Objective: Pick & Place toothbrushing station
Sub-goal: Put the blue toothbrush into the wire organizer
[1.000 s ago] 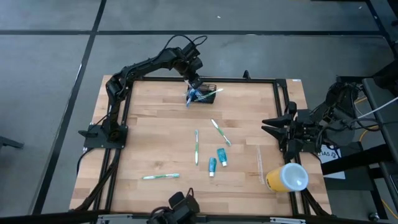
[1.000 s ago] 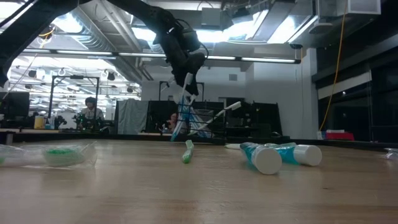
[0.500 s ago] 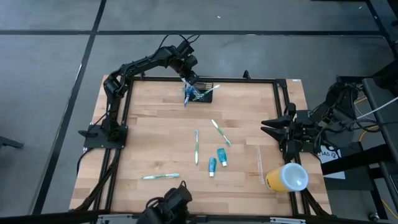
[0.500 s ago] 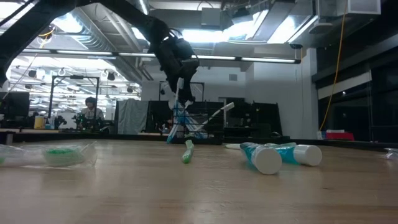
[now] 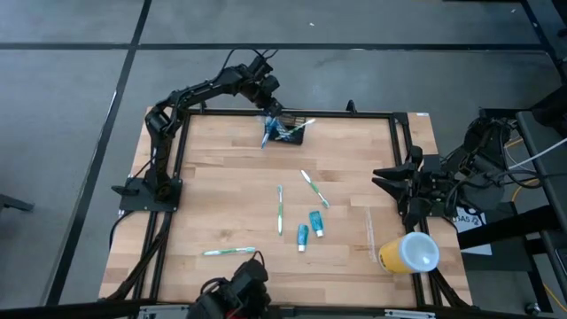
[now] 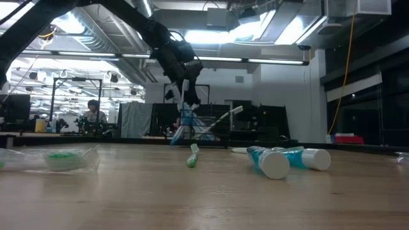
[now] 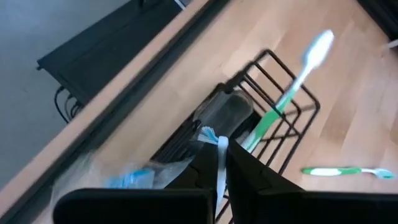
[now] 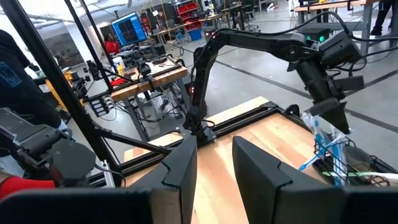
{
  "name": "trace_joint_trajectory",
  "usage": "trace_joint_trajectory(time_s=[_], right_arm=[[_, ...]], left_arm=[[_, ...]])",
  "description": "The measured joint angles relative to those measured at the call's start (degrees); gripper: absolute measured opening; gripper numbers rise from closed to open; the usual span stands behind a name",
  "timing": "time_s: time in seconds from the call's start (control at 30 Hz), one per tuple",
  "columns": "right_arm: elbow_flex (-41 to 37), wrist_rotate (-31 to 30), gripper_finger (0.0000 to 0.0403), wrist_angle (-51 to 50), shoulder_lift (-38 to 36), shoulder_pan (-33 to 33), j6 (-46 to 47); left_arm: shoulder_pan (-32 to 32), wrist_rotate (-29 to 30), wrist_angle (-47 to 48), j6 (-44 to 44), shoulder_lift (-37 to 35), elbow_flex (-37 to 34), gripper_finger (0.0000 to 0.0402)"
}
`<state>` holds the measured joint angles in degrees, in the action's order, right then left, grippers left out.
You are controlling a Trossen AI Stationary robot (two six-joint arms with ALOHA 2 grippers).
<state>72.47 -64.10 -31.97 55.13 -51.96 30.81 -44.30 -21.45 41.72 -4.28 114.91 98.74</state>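
- Toothbrushing station: a low, boxy holder of thin black wire, standing at the far edge of the counter, close against the black frame rail.
- Inside it, a green-and-white toothbrush leans out at a slant, bristle head uppermost; a crinkled clear wrapper with blue print lies beside the wire wall.
- Left gripper hangs over the station's left end, its dark fingers pressed together on a thin white stick with a blue tip, probably another brush, though its lower end is hidden.
- Right gripper waits at the counter's right edge, well apart from the station, blunt fingers spread with nothing between them.
- Counter surface is pale wood in narrow planks with a smooth finish.
- Loose on it: three slim green-and-white toothbrushes, two stubby teal toothpaste tubes with white caps, and a yellow cup with a round white lid standing upright.
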Motion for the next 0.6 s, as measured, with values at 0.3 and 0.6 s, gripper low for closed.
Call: trace_joint_trajectory(time_s=[0.3,0.6], right_arm=[[0.0,-0.4,0.0104,0.0,0.0,0.0,0.0],[0.0,-0.5,0.0104,-0.1,0.0,0.0,0.0]], left_arm=[[0.0,-0.3,1.9,1.5,0.0,0.0,0.0007],[0.3,1.9,-0.4,3.5,-0.6,0.0,0.0007]])
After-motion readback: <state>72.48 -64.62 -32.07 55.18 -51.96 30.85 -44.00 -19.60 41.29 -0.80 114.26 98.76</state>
